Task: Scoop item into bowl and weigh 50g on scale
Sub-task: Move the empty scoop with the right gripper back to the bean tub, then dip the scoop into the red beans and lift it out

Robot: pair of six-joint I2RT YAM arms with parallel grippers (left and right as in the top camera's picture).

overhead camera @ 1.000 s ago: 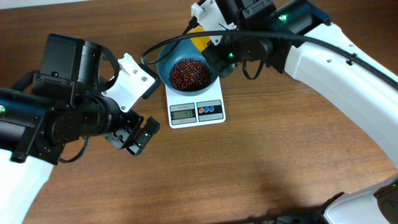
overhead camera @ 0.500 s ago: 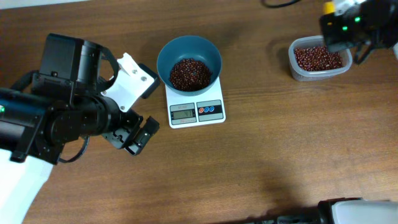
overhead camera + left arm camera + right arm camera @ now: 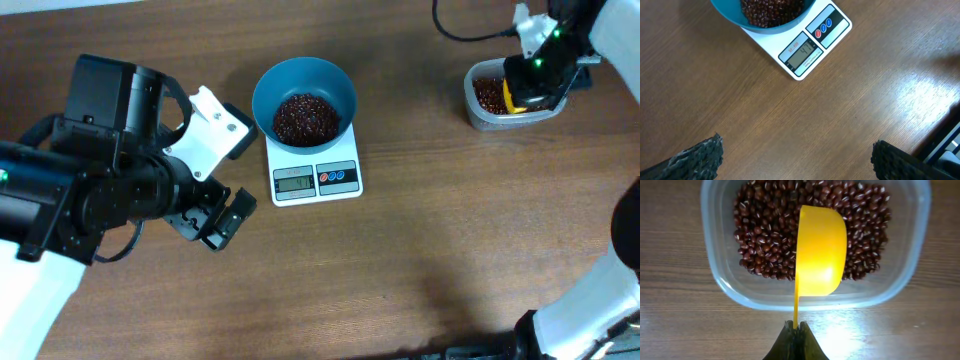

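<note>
Brown wood-grain counter (image 3: 420, 250) shows in all three views. A pale strip shows beyond its far left edge, and there is a patch of glare on the boards to the right of the left claw (image 3: 213, 220).

The left claw has its jaws spread wide with nothing between them, above bare counter. Straight ahead of it stands the white scale (image 3: 316, 180), carrying the teal bowl (image 3: 275, 85) on its platform. A heap of dark red-brown beans (image 3: 305, 118) lies inside the bowl.

The right claw (image 3: 796, 332) is pinched tight on the thin handle of a yellow scoop (image 3: 820, 255). The scoop reaches forward from this claw over a clear tub (image 3: 720, 287) directly beneath it, which holds more beans. The tub sits well apart from the scale.

Several things are obscured:
- The bowl is cut off by the top edge of the left wrist view and overhangs the rear of the scale.
- The digits on the display (image 3: 802, 51) are too small to read with certainty.
- From overhead, the right arm covers part of the tub and most of its own claw.
- The scoop cup covers the middle of the beans in the tub, and whether the cup is loaded cannot be made out.
</note>
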